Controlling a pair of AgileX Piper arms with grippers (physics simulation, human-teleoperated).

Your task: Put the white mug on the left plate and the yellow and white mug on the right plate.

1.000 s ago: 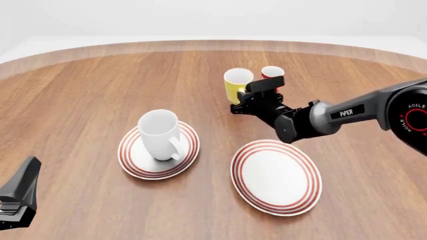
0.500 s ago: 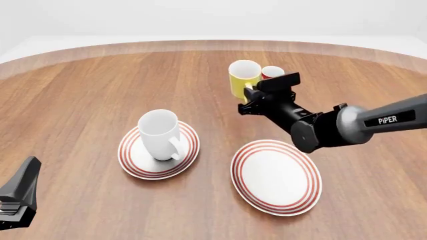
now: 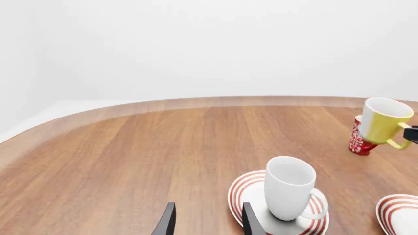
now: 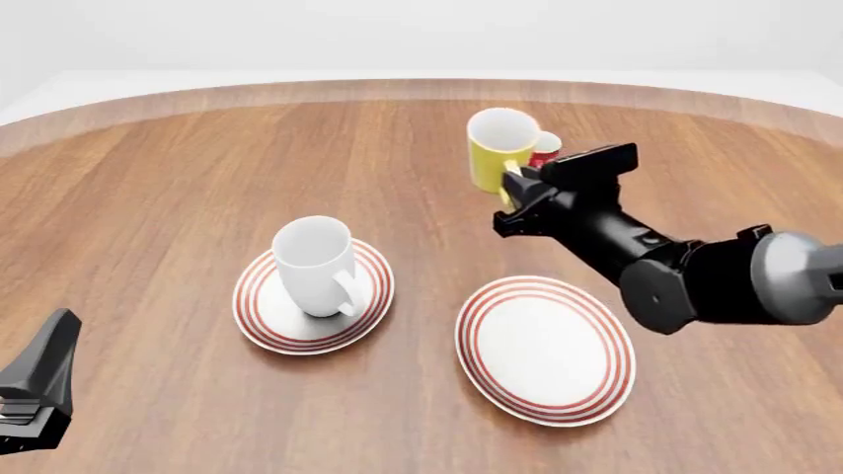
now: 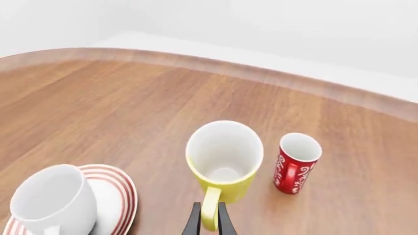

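Fingers of the right gripper pinch the handle of the yellow and white mug, held above the table beyond the right plate. Left gripper fingers are spread, idle. That thin handle grip could let the mug swing or slip. Brown wood, white surroundings.

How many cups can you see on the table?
3. The tall white mug stands on the left red-ringed plate; the yellow mug is held up by the right gripper; the slim red patterned mug stands behind it.
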